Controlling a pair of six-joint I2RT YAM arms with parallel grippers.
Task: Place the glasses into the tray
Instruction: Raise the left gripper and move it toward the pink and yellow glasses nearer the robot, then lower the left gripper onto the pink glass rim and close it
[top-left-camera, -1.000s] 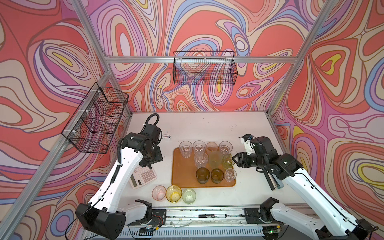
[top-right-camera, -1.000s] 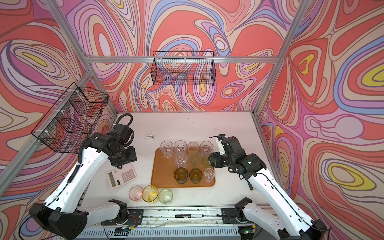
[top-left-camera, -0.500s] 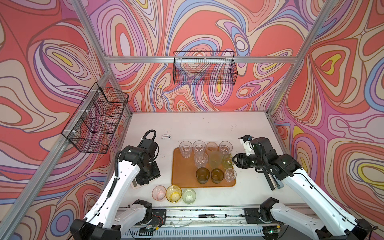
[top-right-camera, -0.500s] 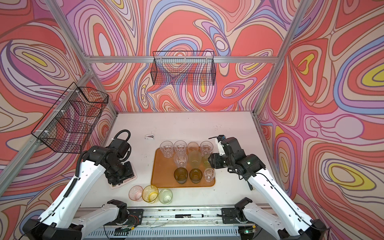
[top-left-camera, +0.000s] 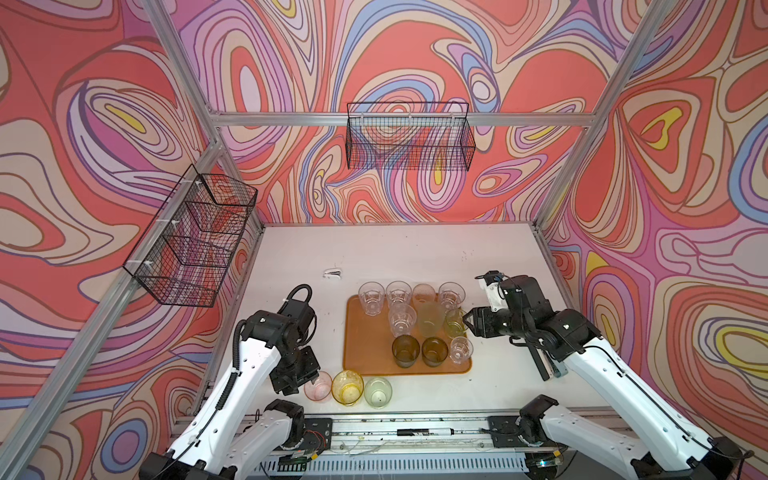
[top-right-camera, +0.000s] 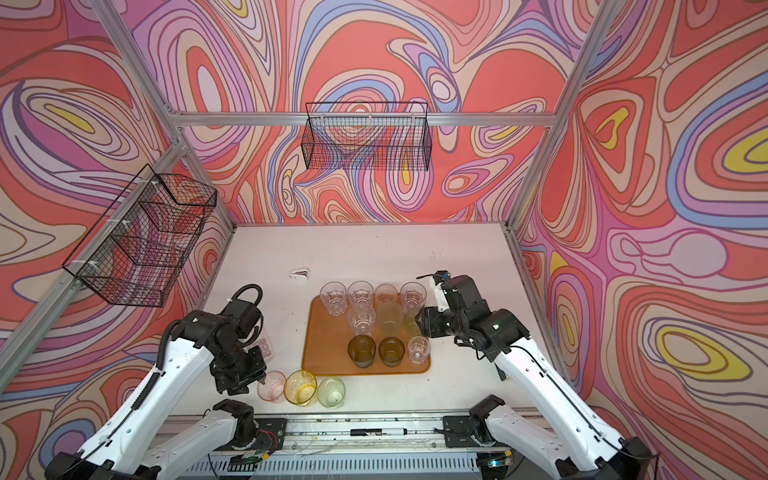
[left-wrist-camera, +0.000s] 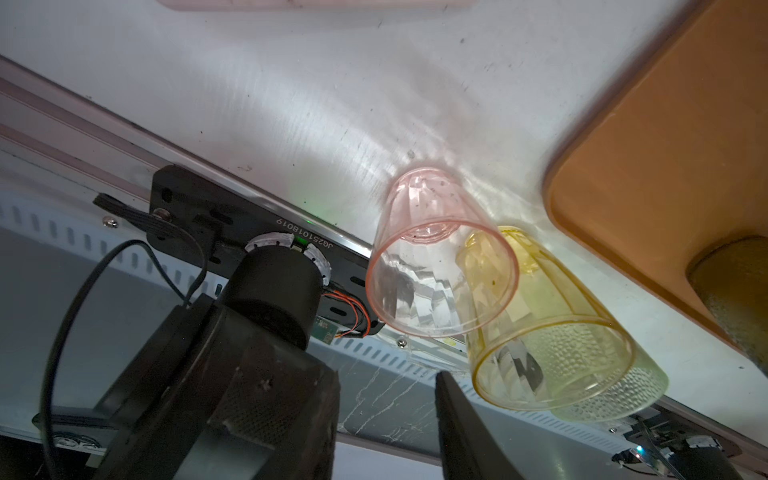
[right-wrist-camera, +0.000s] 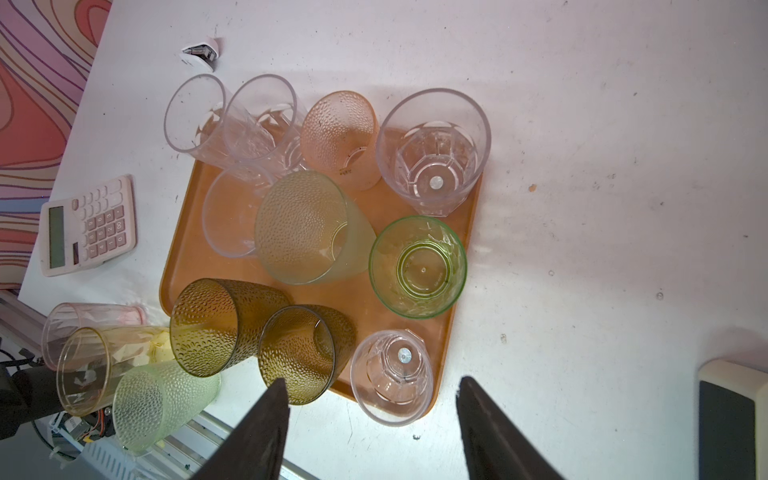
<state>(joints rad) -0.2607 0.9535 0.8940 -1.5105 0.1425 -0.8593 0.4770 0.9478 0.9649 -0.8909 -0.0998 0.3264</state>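
Observation:
The orange-brown tray (top-left-camera: 361, 332) (top-right-camera: 324, 332) (right-wrist-camera: 183, 266) holds several upright glasses: clear ones at the back, a tall frosted green one (top-left-camera: 430, 318), two dark olive ones (top-left-camera: 405, 351) and a small green one (right-wrist-camera: 417, 266). Off the tray, at the table's front edge, stand a pink glass (top-left-camera: 318, 386) (left-wrist-camera: 432, 257), a yellow glass (top-left-camera: 347, 387) (left-wrist-camera: 540, 324) and a pale green glass (top-left-camera: 378, 392). My left gripper (top-left-camera: 296, 382) (left-wrist-camera: 374, 386) hangs just left of the pink glass, open, nothing between its fingers. My right gripper (top-left-camera: 467, 326) (right-wrist-camera: 372, 380) hovers open at the tray's right edge.
A pink calculator (top-right-camera: 264, 347) (right-wrist-camera: 89, 226) lies left of the tray, partly under my left arm. A small white scrap (top-left-camera: 332, 273) lies behind the tray. Black wire baskets hang on the back wall (top-left-camera: 409, 141) and the left wall (top-left-camera: 193, 237).
My left arm has swung from over the calculator toward the front edge, ending beside the pink glass, and its jaws have narrowed. The right arm has not moved.

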